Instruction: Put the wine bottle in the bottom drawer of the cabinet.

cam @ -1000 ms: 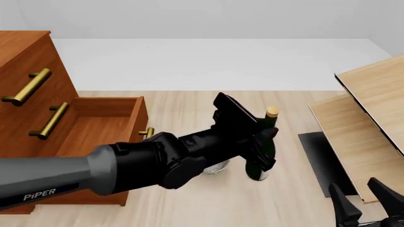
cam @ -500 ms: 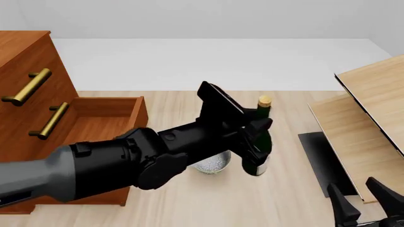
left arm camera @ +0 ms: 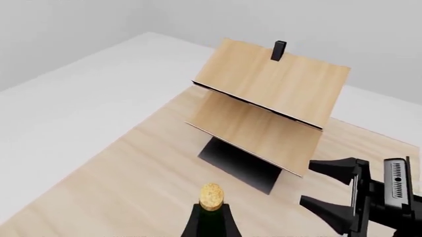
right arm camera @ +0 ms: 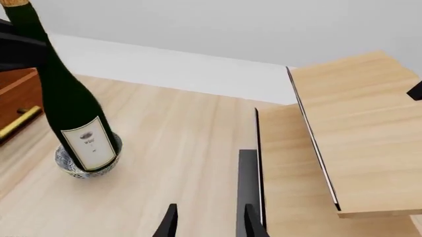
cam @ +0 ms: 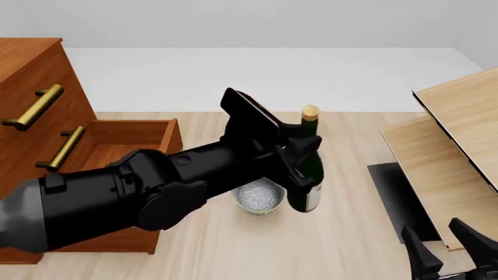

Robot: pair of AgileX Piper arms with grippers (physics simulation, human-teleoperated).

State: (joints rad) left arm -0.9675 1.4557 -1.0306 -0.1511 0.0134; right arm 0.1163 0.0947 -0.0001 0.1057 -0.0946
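While the left end effector [cam: 300,166] grips the tall dark green glass wine bottle [cam: 305,169] above the speckled grey bowl [cam: 259,198], the idle right end effector [cam: 455,248] gapes; carry it upright, leftward, clearing the bowl, into the open reddish-brown wooden bottom drawer [cam: 125,154].

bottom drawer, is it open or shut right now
Open. In the front view the bottom drawer stands pulled out from the cabinet, its bare wooden inside showing. The wine bottle is not in it.
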